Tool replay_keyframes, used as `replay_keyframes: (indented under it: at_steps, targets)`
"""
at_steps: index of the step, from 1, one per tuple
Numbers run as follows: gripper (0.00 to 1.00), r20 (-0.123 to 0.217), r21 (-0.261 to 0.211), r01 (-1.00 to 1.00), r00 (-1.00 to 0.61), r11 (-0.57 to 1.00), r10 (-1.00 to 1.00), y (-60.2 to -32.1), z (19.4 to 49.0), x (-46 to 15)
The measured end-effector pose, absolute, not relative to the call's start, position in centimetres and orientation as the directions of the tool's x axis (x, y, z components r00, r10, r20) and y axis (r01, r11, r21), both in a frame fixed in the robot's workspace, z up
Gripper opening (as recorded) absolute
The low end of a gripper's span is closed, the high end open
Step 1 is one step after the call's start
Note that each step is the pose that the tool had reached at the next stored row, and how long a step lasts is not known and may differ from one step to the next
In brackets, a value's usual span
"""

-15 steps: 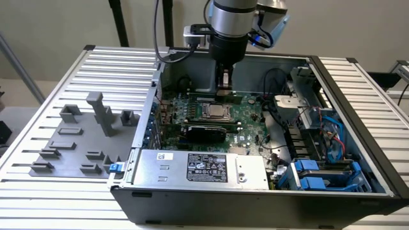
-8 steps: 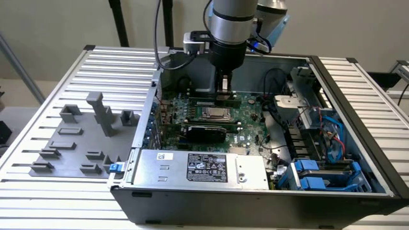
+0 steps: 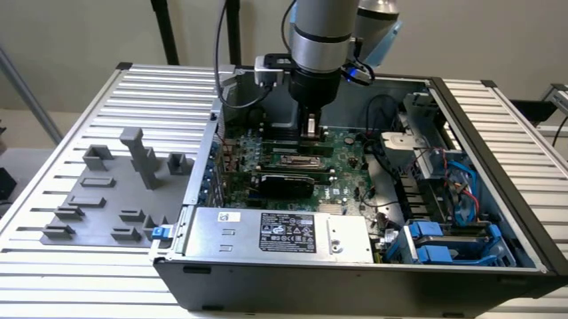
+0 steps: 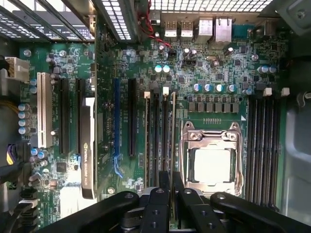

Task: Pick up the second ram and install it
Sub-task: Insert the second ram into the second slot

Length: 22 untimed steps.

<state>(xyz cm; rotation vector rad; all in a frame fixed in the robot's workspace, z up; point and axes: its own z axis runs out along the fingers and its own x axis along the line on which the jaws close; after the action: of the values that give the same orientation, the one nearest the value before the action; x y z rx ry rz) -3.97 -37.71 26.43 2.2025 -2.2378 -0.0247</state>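
The gripper (image 3: 310, 133) is down inside the open computer case (image 3: 479, 119), upper middle of the exterior frame, its fingers (image 4: 165, 189) pinching the second ram (image 4: 173, 131), which stands edge-on over a slot (image 4: 167, 145) beside the CPU socket (image 4: 212, 162). It seems lined up or partly entered (which of the two is hard to judge) but not fully seated, so pressing home remains. Room is tight: neighbouring slots flank it, and the case wall stands near.
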Motion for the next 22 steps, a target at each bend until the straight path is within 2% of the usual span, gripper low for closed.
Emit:
replay_keyframes:
  at_steps: [15,22]
  targets:
    - [0.14,-0.01,0.012,-1.0,-0.016,0.016,-1.0,-37.8,23.7,-4.0]
    - [0.14,-0.01,0.014,-1.0,-0.016,0.016,-1.0,-37.8,23.5,-3.9]
